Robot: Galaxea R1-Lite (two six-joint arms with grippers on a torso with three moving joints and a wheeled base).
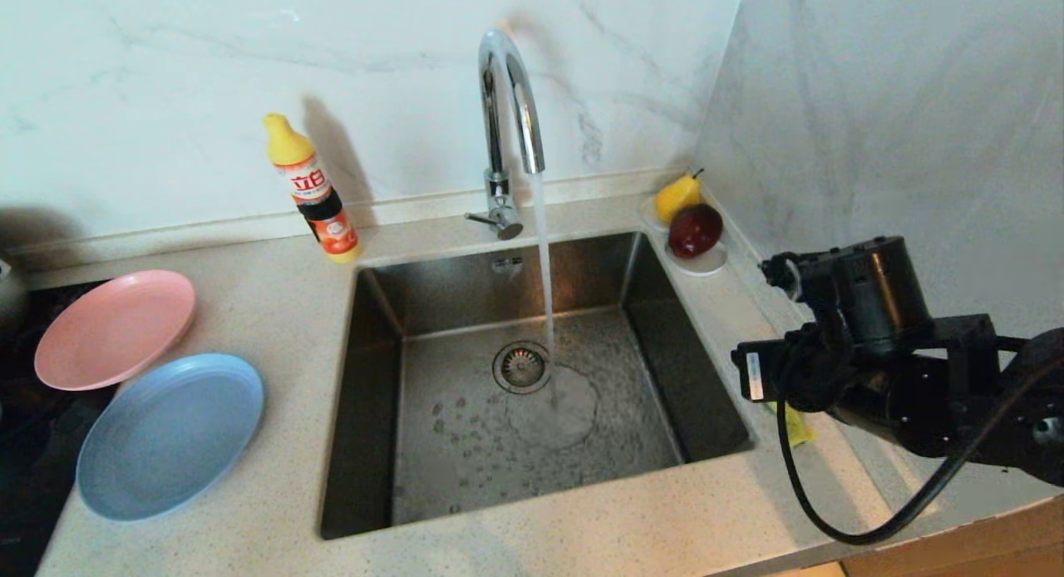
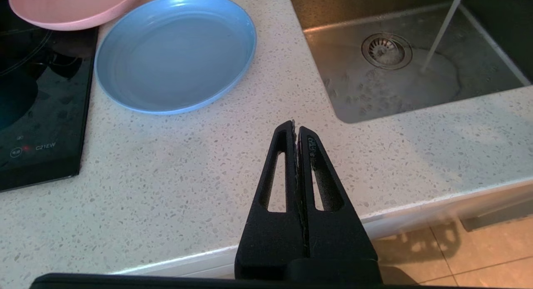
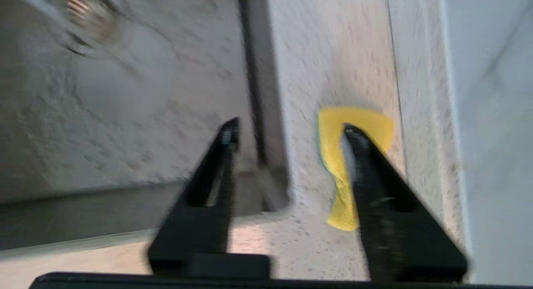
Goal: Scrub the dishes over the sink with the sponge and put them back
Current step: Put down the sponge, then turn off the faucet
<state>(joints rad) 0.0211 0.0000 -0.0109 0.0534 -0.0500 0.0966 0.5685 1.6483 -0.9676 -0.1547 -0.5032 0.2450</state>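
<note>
Water (image 1: 544, 278) runs from the chrome tap (image 1: 507, 128) into the sink (image 1: 416, 311), landing just beside the round drain (image 1: 521, 367). From the head camera I see my right arm reaching over the counter (image 1: 291, 311) on the right of the basin, and its right gripper (image 3: 291, 130) sits above the sponge (image 3: 335, 155). On the right wrist camera the fingers are spread apart, not yet pinching anything: one finger (image 3: 374, 176) lies across the yellow sponge and the other hangs over the sink's edge. The sponge itself lies flat on the counter between the basin and the side wall. My left gripper (image 2: 296, 126) hangs over the near counter edge, off to the left of the sink, with its fingers pressed together on nothing. The pink plate (image 1: 112, 327) and the light-blue plate (image 1: 170, 434) rest on the counter left of the sink, their rims overlapping, the pink one partly over a black cooktop (image 2: 37, 114). Behind the sink stands a yellow detergent bottle (image 1: 314, 190). In the back right corner a white saucer (image 1: 706, 265) holds a yellow pear (image 1: 677, 196) and a dark red fruit (image 1: 695, 229).
</note>
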